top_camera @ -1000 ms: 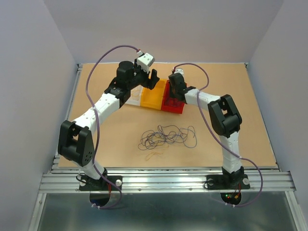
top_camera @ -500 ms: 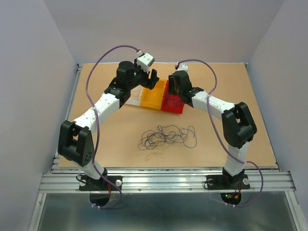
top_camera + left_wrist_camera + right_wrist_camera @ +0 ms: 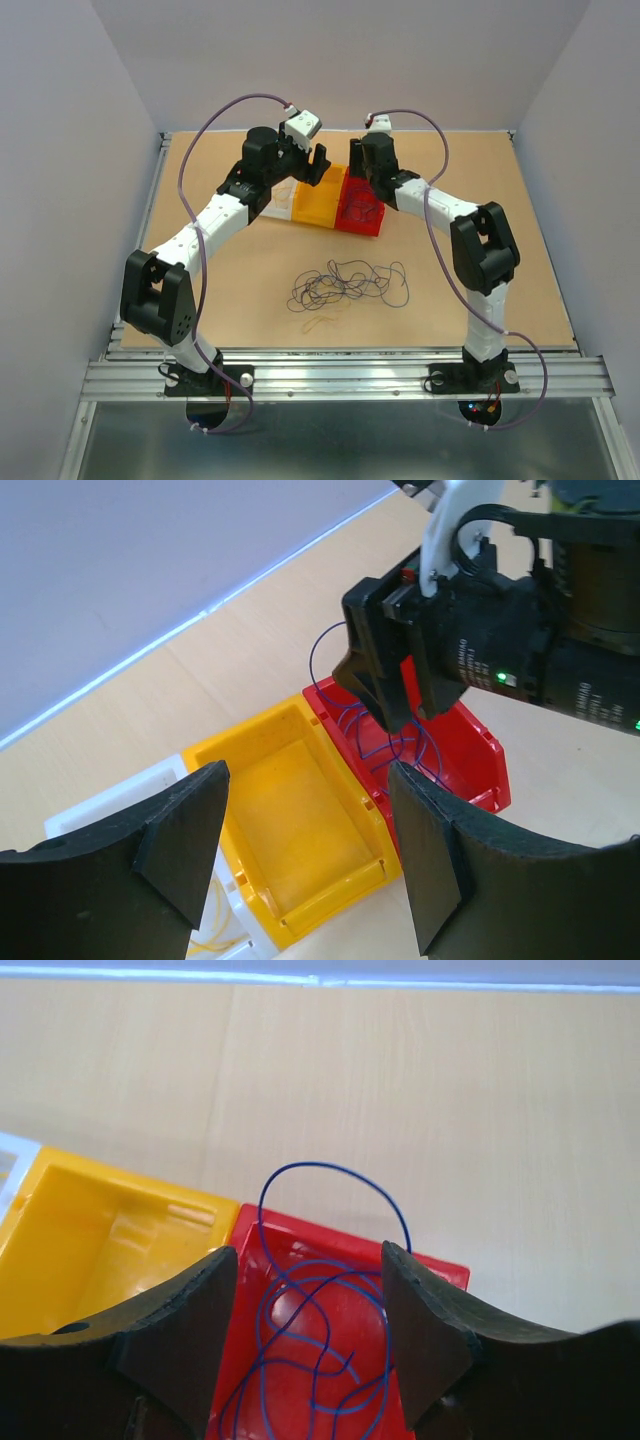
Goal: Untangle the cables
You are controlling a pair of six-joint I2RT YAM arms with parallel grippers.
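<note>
Right pincer [image 3: 307,1255] hangs over the red bin [image 3: 345,1240], jaws spread wide, gripping nothing. A blue wire [image 3: 322,1166] lies coiled in that bin. One loop arches above the rim and runs between the jaws, its end close by the right jaw; can't tell if it touches. Left pincer [image 3: 305,780] hovers beside it over the yellow bin [image 3: 315,205], jaws wide too, empty. The white bin [image 3: 110,810] at the end of the row has pale yellow strands in it.

The rest of the cables are a loose tangle [image 3: 345,285] flat on the tabletop [image 3: 250,300], mostly black with some blue. A stray pale yellow strand [image 3: 320,322] lies just on its near side. The tangle is well apart from the bins, toward the arm bases, so both pincers need to pull back toward the near edge and drop down. It spreads wider left to right than front to back. It lies roughly between the two arms, neither clearly closer; the right pincer looks a bit more in line with its middle. My guess is one wire is sorted and the next step is lowering the right pincer into the red bin again, before picking a strand from the tangle. The thin overlapping loops will likely drag their neighbours along.
</note>
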